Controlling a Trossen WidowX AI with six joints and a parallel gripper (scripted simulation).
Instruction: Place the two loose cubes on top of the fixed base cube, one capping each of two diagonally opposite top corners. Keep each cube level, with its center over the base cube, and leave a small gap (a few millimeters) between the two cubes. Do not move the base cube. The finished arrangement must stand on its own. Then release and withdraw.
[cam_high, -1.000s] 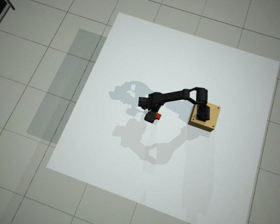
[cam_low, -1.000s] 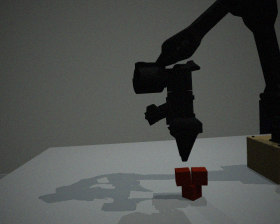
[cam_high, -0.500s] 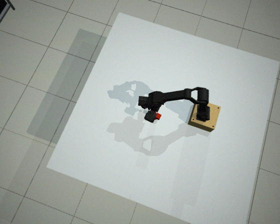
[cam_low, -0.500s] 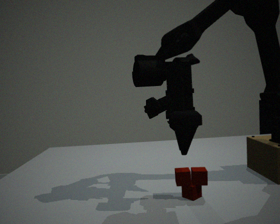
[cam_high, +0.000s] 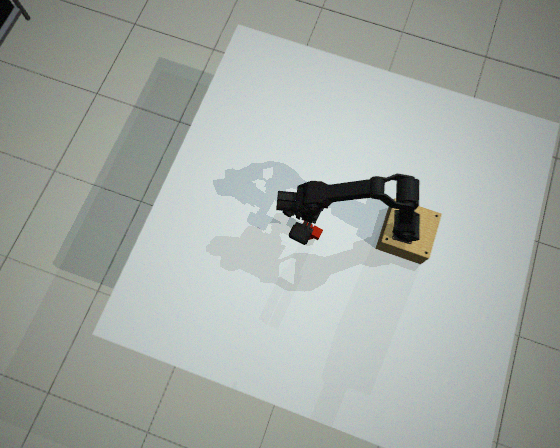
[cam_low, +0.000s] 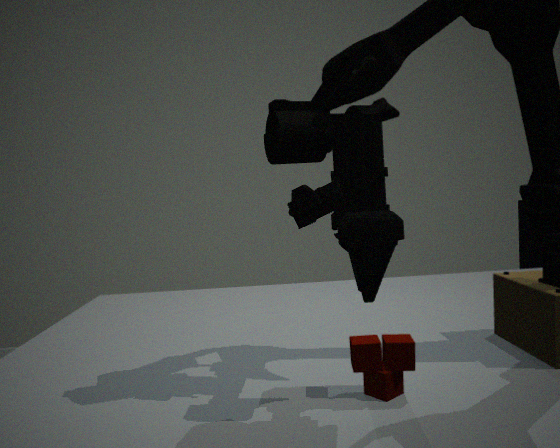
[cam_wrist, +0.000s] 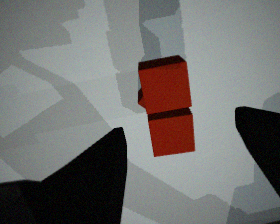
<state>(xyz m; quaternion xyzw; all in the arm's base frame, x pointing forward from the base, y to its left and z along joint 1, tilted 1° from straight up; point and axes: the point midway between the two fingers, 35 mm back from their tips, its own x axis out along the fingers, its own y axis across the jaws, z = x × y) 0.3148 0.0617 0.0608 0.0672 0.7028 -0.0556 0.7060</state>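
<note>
The red base cube (cam_low: 384, 386) stands on the white table, turned so that one vertical edge faces the exterior view. Two red cubes rest on top of it: one on the left (cam_low: 365, 354) (cam_wrist: 172, 135) and one on the right (cam_low: 399, 352) (cam_wrist: 165, 86). Both look level, with a narrow gap between them. In the wrist view only a small corner of the base cube shows at the left of the upper pair. My gripper (cam_low: 369, 301) (cam_wrist: 179, 126) is open and empty, above the cubes and clear of them. In the top view the arm hides most of the stack.
The wooden block (cam_high: 431, 227) (cam_low: 525, 315) under the arm's base stands to the right of the stack. The white table (cam_high: 350, 115) (cam_low: 150, 320) carries the arm's shadows. A tiled floor surrounds it.
</note>
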